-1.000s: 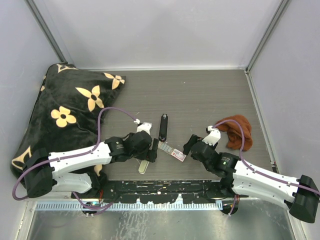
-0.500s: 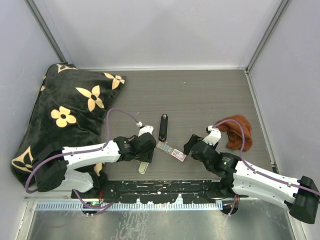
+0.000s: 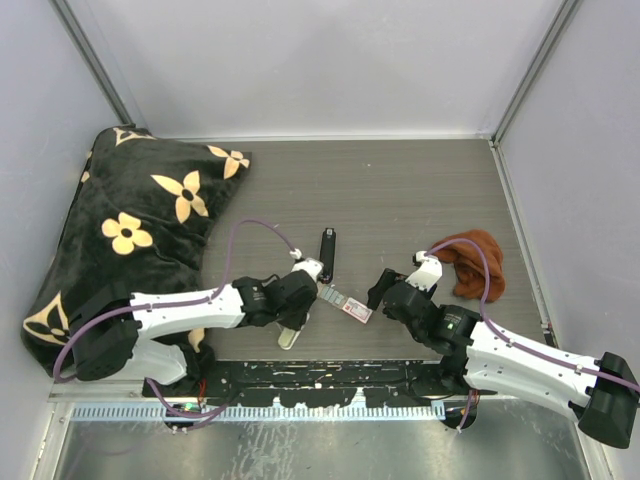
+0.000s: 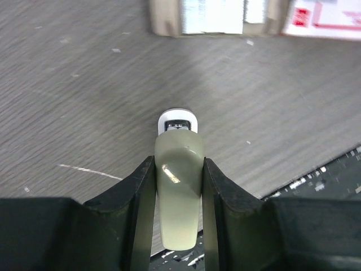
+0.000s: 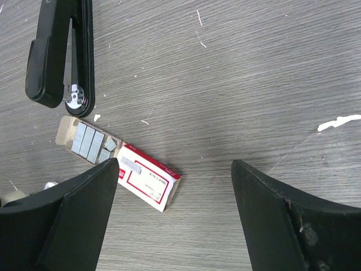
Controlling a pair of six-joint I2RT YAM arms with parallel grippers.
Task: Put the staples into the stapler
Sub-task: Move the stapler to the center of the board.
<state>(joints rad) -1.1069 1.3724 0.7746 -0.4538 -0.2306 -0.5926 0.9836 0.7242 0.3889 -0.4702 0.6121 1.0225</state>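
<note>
Your left claw (image 4: pixel 179 165) has dropped toward the table, pinching the cream-green oblong (image 4: pixel 179 212), right claw (image 5: pixel 174 165) gaping: bump the box (image 5: pixel 148 182), staples (image 5: pixel 86 140) scatter.

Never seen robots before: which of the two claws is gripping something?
The left gripper: its fingers press both sides of a pale green oblong. The right gripper hangs open and empty over the red-and-white staples box.

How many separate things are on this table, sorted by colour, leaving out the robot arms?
Black: 2 (stapler, flowered blanket)
Red-and-white: 1 (staple box, with staples in its tray)
Cream-green: 1 (oblong piece)
Rust-brown: 1 (cloth)
Total: 5
</note>
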